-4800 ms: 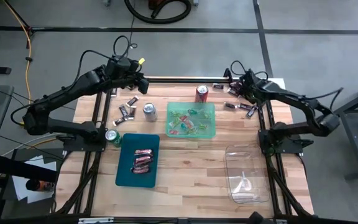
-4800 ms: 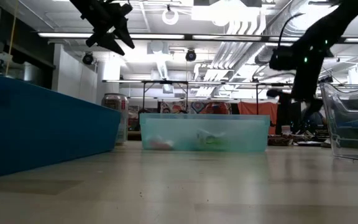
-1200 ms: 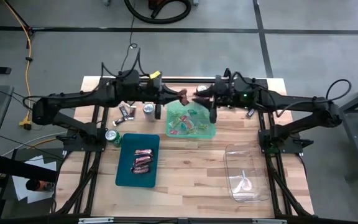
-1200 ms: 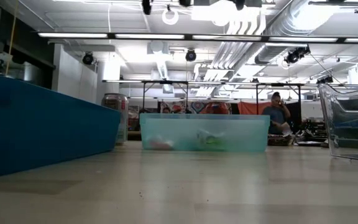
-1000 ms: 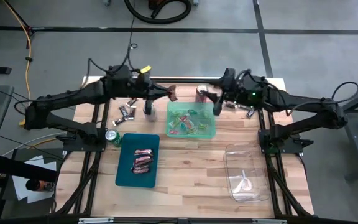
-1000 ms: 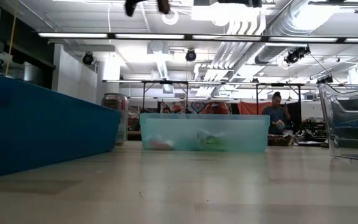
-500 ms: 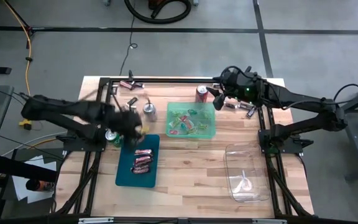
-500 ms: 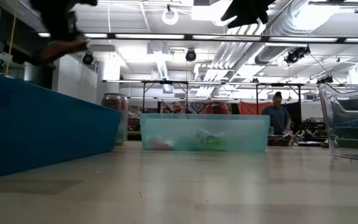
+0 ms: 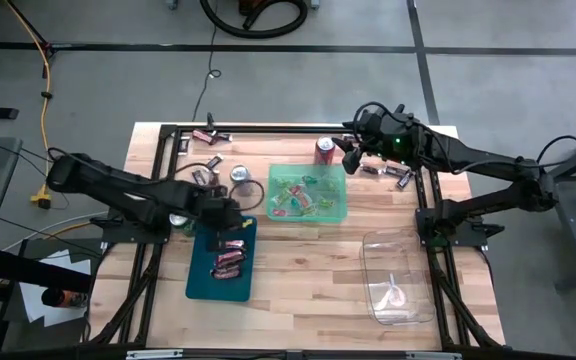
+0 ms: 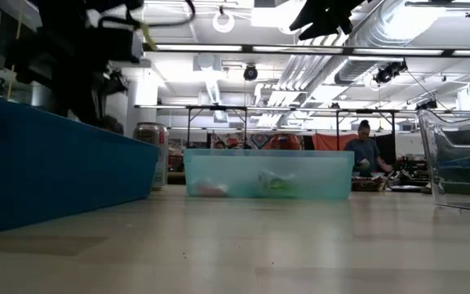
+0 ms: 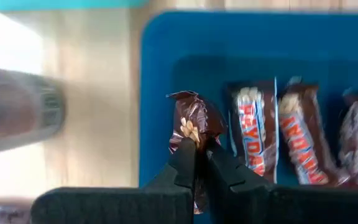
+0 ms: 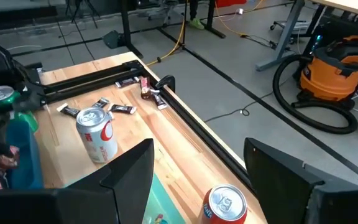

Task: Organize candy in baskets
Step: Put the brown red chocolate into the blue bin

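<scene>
My left gripper (image 9: 234, 217) points steeply down over the far end of the dark teal basket (image 9: 204, 280) and is shut on a brown-wrapped candy (image 11: 193, 121). Several red and dark candy bars (image 9: 230, 258) lie on that basket's floor. The light green basket (image 9: 308, 192) holds bright candies; the clear basket (image 9: 398, 280) stands at the near right. My right gripper (image 12: 197, 180) hangs open and holds nothing, high over the far edge by the red can (image 9: 325, 150). My left gripper pinches the brown candy's wrapper at its near part (image 11: 196, 144) between its two fingers (image 11: 183, 163). The fingers come from above, slanting steeply down. The candy's crumpled free end (image 11: 188, 102) sticks out past the fingertips, over the teal basket's floor beside the bars (image 11: 253, 134).
A silver can (image 9: 239, 176) and a green can (image 9: 178, 218) stand close to my left arm. Loose candies lie at the far left (image 9: 205, 135), near the silver can (image 9: 205, 176) and at the far right (image 9: 388, 172). A person stands in the room behind (image 10: 367, 151).
My left gripper has shut on the brown candy, moved from high over the table's far left toward the near side, sunk down and tipped to point steeply down over the teal basket. My right gripper has risen well up and swung left toward the red can.
</scene>
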Controlling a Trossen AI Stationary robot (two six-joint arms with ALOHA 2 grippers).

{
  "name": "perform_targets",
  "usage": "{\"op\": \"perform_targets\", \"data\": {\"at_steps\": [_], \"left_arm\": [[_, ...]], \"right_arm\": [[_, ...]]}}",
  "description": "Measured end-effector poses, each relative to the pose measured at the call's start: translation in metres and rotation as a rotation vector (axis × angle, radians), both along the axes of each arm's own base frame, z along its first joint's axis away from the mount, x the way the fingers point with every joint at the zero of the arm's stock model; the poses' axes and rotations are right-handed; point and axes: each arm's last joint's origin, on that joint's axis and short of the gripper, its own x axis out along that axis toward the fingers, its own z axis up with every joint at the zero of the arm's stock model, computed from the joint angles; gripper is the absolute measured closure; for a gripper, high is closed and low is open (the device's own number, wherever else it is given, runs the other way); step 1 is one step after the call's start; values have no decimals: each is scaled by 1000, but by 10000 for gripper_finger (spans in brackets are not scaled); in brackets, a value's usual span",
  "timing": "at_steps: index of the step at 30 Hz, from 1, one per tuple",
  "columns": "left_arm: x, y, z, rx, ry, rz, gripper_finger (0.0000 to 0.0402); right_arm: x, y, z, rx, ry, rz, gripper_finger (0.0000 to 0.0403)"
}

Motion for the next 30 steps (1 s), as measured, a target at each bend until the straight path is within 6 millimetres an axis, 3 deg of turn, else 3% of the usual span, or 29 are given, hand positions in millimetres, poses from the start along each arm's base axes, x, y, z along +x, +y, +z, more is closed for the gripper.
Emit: {"op": "perform_targets", "data": {"at_steps": [7,14,23,30], "left_arm": [[21,1,-29,-42,72,-45,401],[28,-2,-48,-67,144,-13,401],[29,-4,-51,-137,165,10,382],[36,-4,-40,-140,140,7,327]], "right_arm": [[0,0,0,5,-3,-2,160],[0,0,0,5,0,-2,160],[0,0,-1,6,9,-2,160],[-1,0,-3,1,35,3,160]]}}
